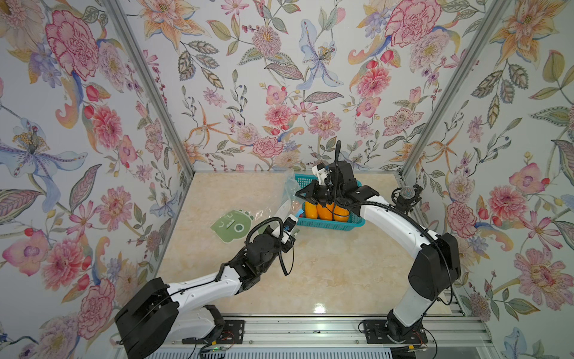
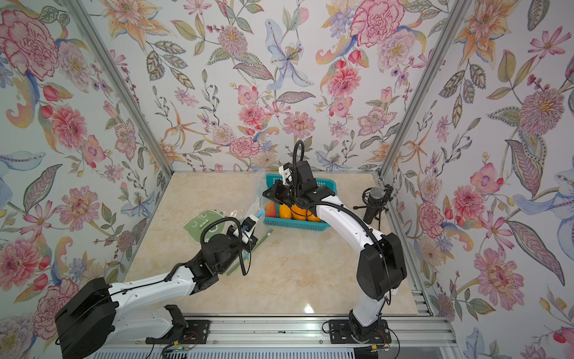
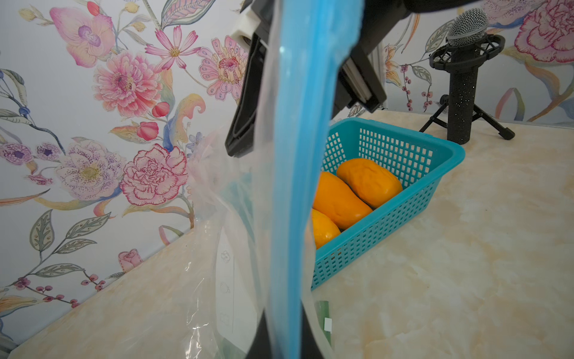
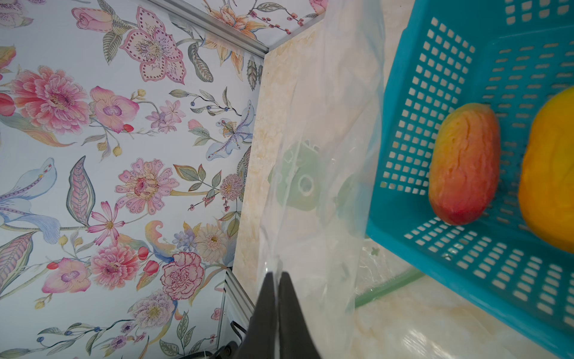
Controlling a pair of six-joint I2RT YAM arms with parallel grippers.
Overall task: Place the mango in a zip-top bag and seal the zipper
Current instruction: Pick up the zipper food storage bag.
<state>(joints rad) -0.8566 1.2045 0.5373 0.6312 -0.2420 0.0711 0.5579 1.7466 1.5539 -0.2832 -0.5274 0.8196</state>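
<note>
left gripper (image 3: 285,337) is clamping blue strip (image 3: 307,124) of zip-top bag (image 3: 242,248). right gripper (image 4: 277,279), fingers (image 4: 295,317) narrow, is pinching its film. spreading these 2 grips slowly is looking safest.

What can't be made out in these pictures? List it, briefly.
- Mangoes in the basket: the right arm covers some in both top views, so no count.
- Right gripper: right wrist view; clear bag blurs whether it pinches.
- Left gripper: left wrist view; blue zipper strip hides its grip.
</note>
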